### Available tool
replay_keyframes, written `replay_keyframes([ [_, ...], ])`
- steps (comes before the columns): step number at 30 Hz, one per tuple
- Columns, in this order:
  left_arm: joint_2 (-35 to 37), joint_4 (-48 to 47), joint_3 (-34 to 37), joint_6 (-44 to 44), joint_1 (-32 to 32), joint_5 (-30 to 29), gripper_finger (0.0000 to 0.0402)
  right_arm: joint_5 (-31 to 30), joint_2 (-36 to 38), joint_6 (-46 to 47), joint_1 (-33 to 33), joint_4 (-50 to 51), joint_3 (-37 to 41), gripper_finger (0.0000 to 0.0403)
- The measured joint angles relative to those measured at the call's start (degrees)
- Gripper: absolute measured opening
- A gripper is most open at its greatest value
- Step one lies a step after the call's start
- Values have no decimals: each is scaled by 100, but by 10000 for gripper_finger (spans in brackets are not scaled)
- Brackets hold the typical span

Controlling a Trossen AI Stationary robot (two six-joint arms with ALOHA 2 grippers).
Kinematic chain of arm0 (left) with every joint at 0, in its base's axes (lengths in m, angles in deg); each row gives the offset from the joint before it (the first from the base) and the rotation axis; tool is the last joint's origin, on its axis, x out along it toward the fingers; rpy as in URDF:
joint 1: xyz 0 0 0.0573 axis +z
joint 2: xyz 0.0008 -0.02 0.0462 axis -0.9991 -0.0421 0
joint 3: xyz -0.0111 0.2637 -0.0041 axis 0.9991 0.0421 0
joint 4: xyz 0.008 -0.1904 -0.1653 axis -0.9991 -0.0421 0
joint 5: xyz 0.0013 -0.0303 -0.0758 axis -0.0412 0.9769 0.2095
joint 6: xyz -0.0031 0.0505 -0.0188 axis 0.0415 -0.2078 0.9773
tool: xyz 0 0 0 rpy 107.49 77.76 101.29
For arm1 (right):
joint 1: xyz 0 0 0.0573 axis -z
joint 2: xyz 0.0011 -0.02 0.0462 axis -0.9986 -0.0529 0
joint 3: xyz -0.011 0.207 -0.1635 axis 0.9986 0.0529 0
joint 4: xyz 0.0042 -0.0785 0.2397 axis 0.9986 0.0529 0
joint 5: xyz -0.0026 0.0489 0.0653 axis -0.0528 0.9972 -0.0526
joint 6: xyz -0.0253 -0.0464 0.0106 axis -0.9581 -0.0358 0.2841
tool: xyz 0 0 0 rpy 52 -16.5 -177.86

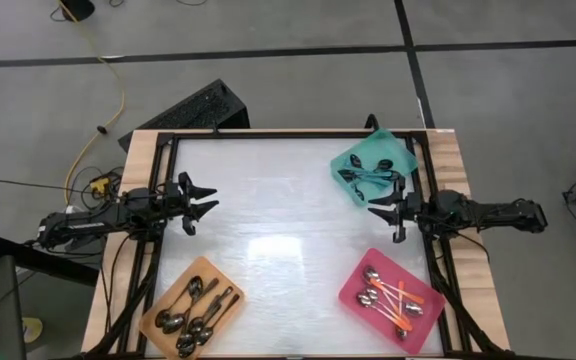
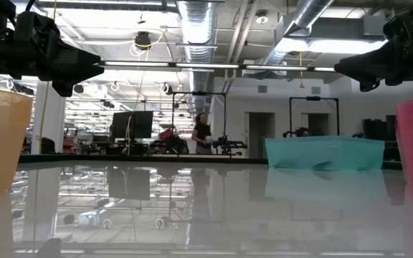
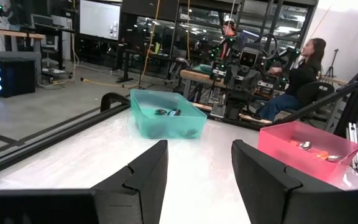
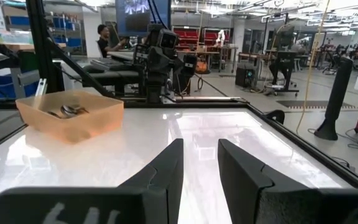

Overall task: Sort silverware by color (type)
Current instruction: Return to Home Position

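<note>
High view, nearest edge first: orange tray at lower left of frame w/ a heap of dark-handled spoons inside, pink tray at lower right w/ the orange-handled spoons inside. Mid-frame, the white table shows no loose spoon that I can spot, so sorting looks approx. done. Left gripper hangs over the table's left part at mid-height of the frame, pointing inward; its wrist view shows the fingers set wide apart w/ nothing btwn them. Right gripper faces it from right of centre, fingers parted by a narrower gap, also empty. Farther up, at upper right of frame, is the teal tray w/ teal-handled spoons inside, its lower corner just beside the right gripper. Low view has both grippers up in the top corners, above the tray rims as seen there. Beyond the table a person stands in the lab, well apart from the rig. Step in hand, I'd say, is parking both arms. To do it well: keep height, draw each arm straight back toward its own side, no sweep across a tray. Right arm esp. should not dip or swing up-frame, since the teal tray's wall is closest and a nudge could tip spoons out. Jaws are empty, so nothing to drop; a slow, even retreat is enough.
</note>
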Motion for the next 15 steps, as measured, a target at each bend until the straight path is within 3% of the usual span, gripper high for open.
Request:
replay_keyframes([
  [15,0,0,1,-2,0,0,164,0,0,0,2,44,2,121],
])
